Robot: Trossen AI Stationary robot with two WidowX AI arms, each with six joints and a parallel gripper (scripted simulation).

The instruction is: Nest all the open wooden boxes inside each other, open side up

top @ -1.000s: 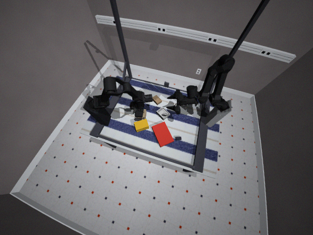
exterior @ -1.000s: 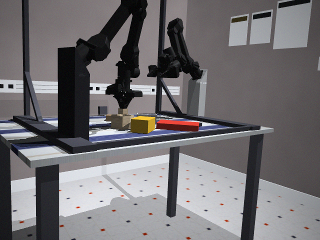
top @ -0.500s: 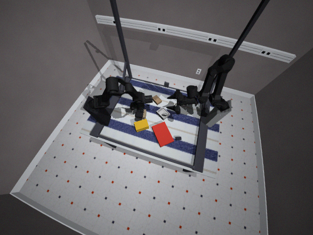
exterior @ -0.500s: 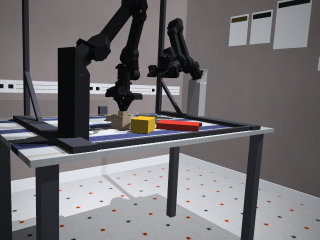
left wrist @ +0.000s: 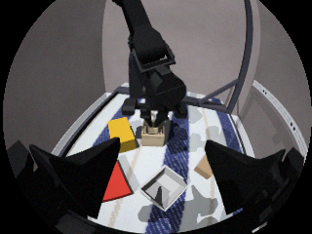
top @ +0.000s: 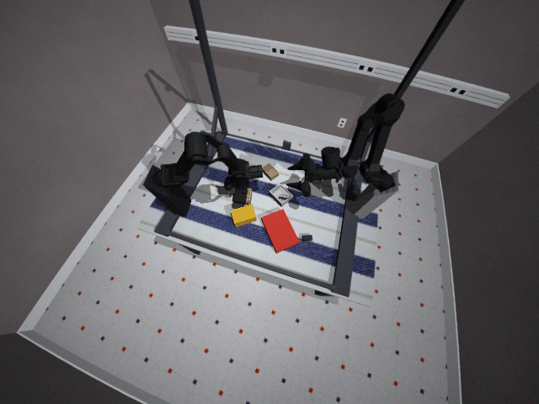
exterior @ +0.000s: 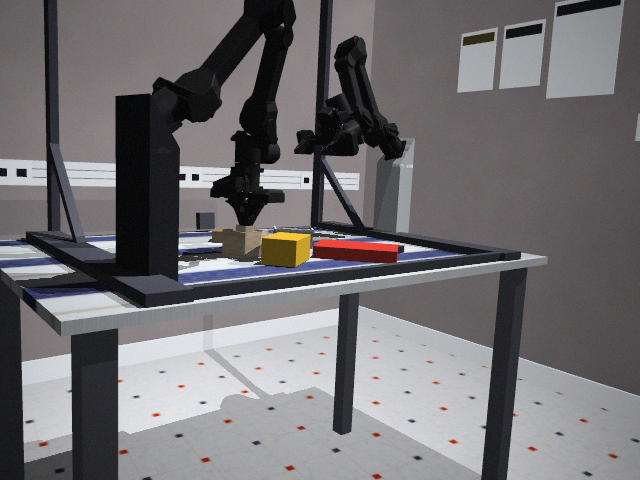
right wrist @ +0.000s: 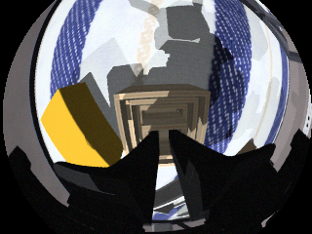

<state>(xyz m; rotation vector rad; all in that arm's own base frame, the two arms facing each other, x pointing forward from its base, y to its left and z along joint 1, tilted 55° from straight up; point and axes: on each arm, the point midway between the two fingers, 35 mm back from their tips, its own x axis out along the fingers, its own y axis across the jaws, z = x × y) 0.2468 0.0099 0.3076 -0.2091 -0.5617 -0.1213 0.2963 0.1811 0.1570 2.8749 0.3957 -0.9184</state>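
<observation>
Closest on the exterior view, the yellow block (top: 243, 215) (exterior: 285, 249) (left wrist: 121, 134) (right wrist: 80, 127) sits on the desk (top: 304, 265) (exterior: 258, 300), with the red block (top: 280, 230) (exterior: 355, 251) (left wrist: 117, 185) lying flat near it. Just behind the yellow one, there's the large wooden box (top: 248, 200) (exterior: 240, 245) (left wrist: 153, 140) (right wrist: 119, 117), upright and open side up. The right wrist view gives us rim inside rim, though I can't count the layers for certain.

And here's the small wooden box (exterior: 245, 227) (right wrist: 161, 117), showing above the large one's rim! The right gripper (top: 240, 196) (exterior: 248, 222) (left wrist: 153, 128) (right wrist: 163, 133) has its fingers nearly closed, pinching the small box's near wall; the fingertips hide part of it, and its base is out of sight. From above, that arm covers much of the stack.

Further back, the tan piece (top: 269, 172) (exterior: 222, 235) (left wrist: 204, 167), partly hidden on the exterior view; hollow or solid, I can't tell. The open grey box (top: 280, 194) (exterior: 293, 230) (left wrist: 164, 187) is mostly masked there too. Farthest, the left gripper (top: 290, 176) (exterior: 298, 142) (left wrist: 164, 144) hangs raised, fingers wide apart, nothing between them.

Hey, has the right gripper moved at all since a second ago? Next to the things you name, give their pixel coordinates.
Yes, slightly. In the exterior view the right gripper (top: 240, 198) (exterior: 248, 223) (left wrist: 153, 128) (right wrist: 163, 133) is a little lower, its tips closer to the level of the top of the yellow block (top: 243, 215) (exterior: 279, 252) (left wrist: 121, 131) (right wrist: 73, 127), which hasn't moved.
</observation>
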